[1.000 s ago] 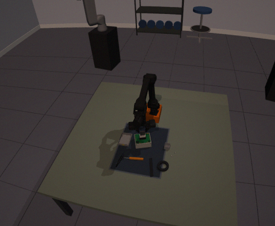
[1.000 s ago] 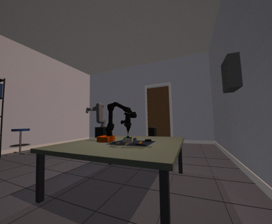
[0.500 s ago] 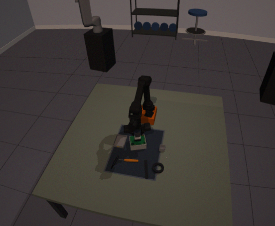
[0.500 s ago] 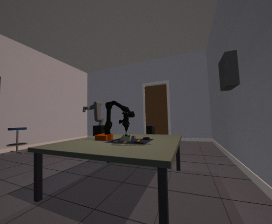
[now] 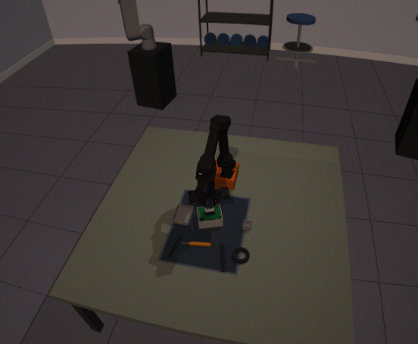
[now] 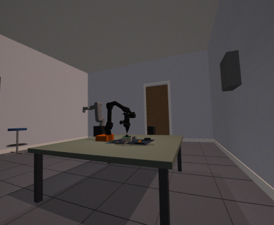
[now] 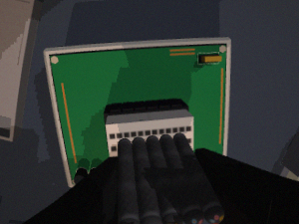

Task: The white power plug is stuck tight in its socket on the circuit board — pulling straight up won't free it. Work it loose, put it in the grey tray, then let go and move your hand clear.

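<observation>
- Top view shows the black arm (image 5: 212, 142) (image 6: 109, 117) rising from its orange base (image 5: 226, 184) (image 6: 101, 138), bent over at the elbow, with the gripper (image 5: 209, 206) (image 6: 127, 132) (image 7: 156, 162) pointing down above the circuit board (image 5: 203, 217) (image 6: 126, 138) (image 7: 90, 89).
- The gripper is clenched on the white plug (image 5: 209, 210) (image 7: 149, 123), one finger at each side.
- The plug is at the black socket (image 7: 145, 105) on the board; how deep it sits, I cannot tell well.
- Dark cables (image 7: 149, 183) cover part of the plug in the wrist view.
- The grey tray (image 5: 183, 214) (image 6: 121, 142) (image 7: 15, 74) lies near the board, apart from it.
- An orange-handled tool (image 5: 200, 244) (image 6: 139, 141) and a dark bar (image 5: 223, 258) lie on the dark mat (image 5: 207, 261).
- A black ring (image 5: 234, 255) lies at the mat's edge.
</observation>
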`<state>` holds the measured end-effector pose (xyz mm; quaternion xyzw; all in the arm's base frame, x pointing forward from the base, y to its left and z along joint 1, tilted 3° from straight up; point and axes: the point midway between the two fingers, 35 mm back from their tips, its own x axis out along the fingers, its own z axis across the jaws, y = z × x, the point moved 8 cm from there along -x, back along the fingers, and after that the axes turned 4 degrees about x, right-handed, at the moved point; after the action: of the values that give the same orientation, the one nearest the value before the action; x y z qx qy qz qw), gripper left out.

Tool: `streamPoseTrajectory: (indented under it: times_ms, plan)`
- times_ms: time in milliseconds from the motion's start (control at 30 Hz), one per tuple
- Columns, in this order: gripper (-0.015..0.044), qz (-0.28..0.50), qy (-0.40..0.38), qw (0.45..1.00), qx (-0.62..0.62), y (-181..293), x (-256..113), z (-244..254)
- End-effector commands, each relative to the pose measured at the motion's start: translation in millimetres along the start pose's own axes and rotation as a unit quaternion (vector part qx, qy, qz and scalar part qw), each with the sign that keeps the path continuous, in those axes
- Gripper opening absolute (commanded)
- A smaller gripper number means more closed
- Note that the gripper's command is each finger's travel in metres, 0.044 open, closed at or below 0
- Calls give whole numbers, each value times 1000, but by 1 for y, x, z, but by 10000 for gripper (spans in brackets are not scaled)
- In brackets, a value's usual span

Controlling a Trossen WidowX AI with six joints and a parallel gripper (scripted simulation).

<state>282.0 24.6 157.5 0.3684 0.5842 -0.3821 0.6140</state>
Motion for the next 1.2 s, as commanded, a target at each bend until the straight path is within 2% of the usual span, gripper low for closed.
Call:
streamPoseTrajectory:
  times_ms: [0,333,600,967,1167]
  plan:
    - [0,-1,-2,1000,-3,0,1,0]
    - [0,-1,-3,1000,-3,0,-8,0]
    - [0,2,-47,999,-3,-1,-13,-14]
    - [0,-6,63,998,-3,2,-15,22]
    - [0,-3,36,999,-3,1,-16,13]
